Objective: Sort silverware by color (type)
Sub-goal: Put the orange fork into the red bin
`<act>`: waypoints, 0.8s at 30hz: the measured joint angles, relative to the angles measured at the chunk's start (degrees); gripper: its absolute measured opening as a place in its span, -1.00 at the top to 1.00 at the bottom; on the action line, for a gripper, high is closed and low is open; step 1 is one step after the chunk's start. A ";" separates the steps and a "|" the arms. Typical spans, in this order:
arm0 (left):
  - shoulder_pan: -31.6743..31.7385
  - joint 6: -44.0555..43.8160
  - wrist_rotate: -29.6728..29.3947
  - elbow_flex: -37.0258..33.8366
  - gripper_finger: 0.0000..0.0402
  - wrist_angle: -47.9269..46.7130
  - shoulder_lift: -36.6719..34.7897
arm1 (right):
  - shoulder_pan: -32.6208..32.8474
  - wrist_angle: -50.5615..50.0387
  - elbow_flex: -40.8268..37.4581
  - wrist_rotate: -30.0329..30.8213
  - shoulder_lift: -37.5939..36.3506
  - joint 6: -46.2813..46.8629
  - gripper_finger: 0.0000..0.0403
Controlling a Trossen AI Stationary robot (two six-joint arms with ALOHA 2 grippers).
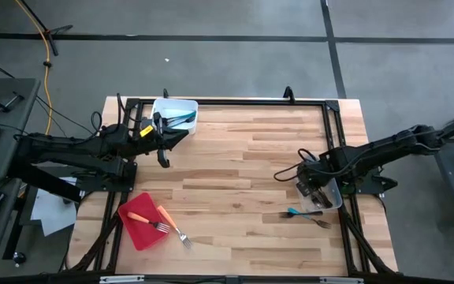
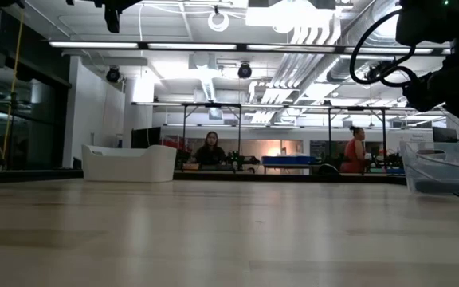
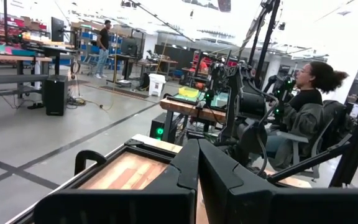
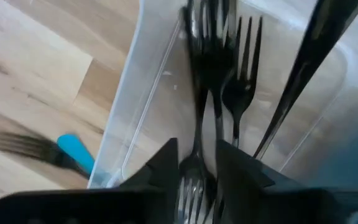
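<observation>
Hovering over the clear tub [image 4: 166, 93] at the table's right edge, right gripper [image 4: 196, 163] sits slightly apart around a black fork [image 4: 199, 81]; no readable writing.

We list the left arm at the left of the high view, stretched level toward the upper centre, its gripper [image 1: 164, 162] with fingers [image 3: 173, 180] pressed together. We list the right arm entering from the right edge, bent down at centre right, its gripper [image 1: 312, 189] pointing downward, fingers [image 4: 166, 158] slightly parted.
</observation>
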 joint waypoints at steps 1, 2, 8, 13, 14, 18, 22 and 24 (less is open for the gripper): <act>0.00 0.00 0.00 0.00 1.00 -0.02 0.00 | 0.00 -0.03 0.02 -1.04 0.00 -0.74 0.47; 0.01 0.00 0.00 0.00 1.00 -0.03 0.00 | 0.00 -0.06 0.02 -2.28 0.00 -1.55 0.40; 0.00 0.00 0.02 0.00 1.00 -0.13 0.00 | 0.01 -0.71 0.50 -11.25 -0.58 -3.54 0.21; 0.00 -0.01 0.02 0.00 1.00 -0.21 0.00 | 0.24 -0.95 5.24 -8.61 -1.94 -3.55 0.20; 0.00 -0.04 0.01 0.00 1.00 -0.19 0.00 | 0.24 0.45 6.38 -6.77 -2.11 -3.53 0.20; 0.00 -0.07 0.00 0.00 1.00 -0.21 0.00 | 0.24 15.35 8.76 0.40 -2.32 -5.06 0.20; 0.01 -0.07 0.02 0.00 1.00 -0.21 0.00 | -0.12 36.16 7.86 6.08 -1.41 -14.33 0.20; 0.00 -0.07 0.02 0.00 1.00 -0.21 -0.01 | -0.41 43.77 7.54 10.94 -0.24 -21.28 0.20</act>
